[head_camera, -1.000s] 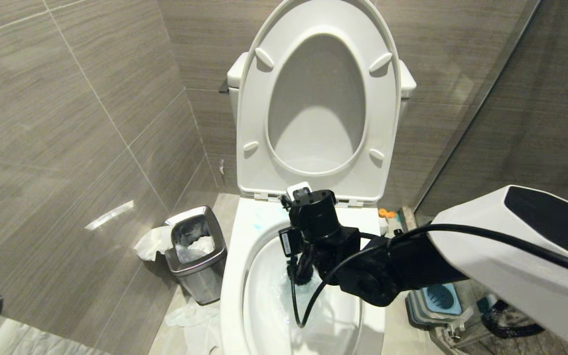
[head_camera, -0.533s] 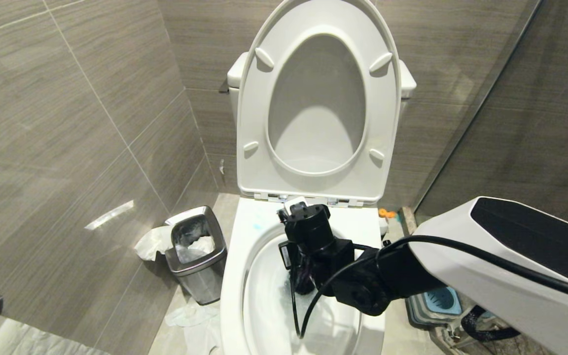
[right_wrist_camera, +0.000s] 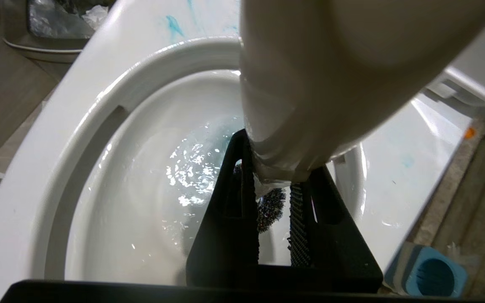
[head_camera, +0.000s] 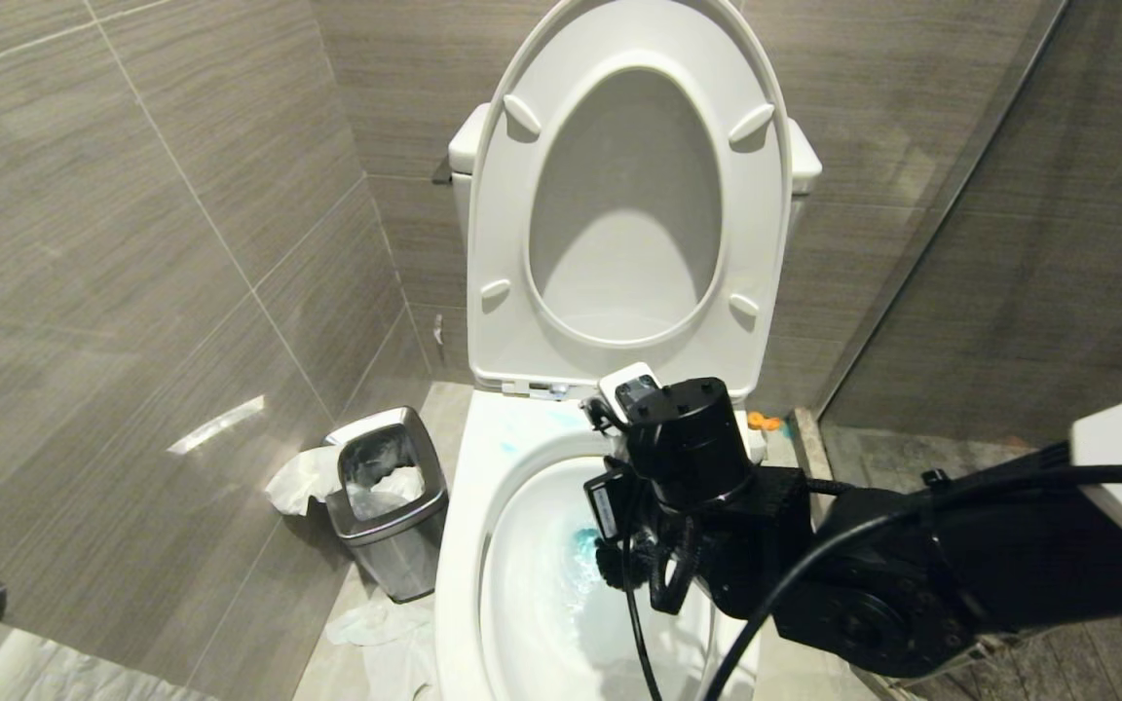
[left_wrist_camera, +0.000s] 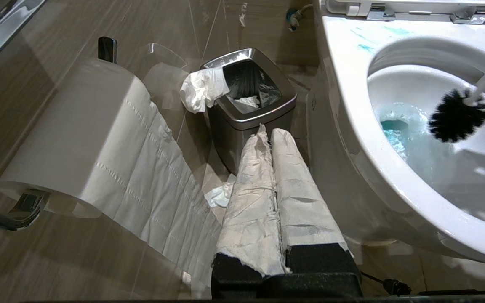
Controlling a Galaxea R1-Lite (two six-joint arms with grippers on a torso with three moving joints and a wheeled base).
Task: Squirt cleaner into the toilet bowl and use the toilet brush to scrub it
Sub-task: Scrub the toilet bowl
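While the seat and lid are raised against the tank, the toilet bowl (head_camera: pixel 468 545) is seen open from the head view, with the right tool (right_wrist_camera: pixel 274 198) reaching down into the basin from the robot's right side. The right tool is found clenched on the toilet brush (left_wrist_camera: pixel 457 115), its two black fingers (right_wrist_camera: pixel 225 219) pressed against the flared white end of the handle, as the right wrist view shows. The slim handle is observed slanting down into the basin, and the black bristle head is held just above the water, near the far right wall of the bowl; contact with the ceramic cannot be confirmed. The cleaner (left_wrist_camera: pixel 394 130) is recorded as a blue-green tint in the water at the bottom of the basin, and pale turquoise smears are noted on the rear rim close to the hinges. The water surface appears rippled. The left tool (left_wrist_camera: pixel 274 185) is shown low beside the bowl's outer wall, its paper-wrapped fingers closed together on nothing and directed toward a small steel waste bin (head_camera: pixel 391 506) with crumpled tissue over its edge. A toilet roll (left_wrist_camera: pixel 78 139) on a chrome holder is noted near the left tool. A blue brush holder (right_wrist_camera: pixel 432 275) is seen on the floor at the bowl's right side.
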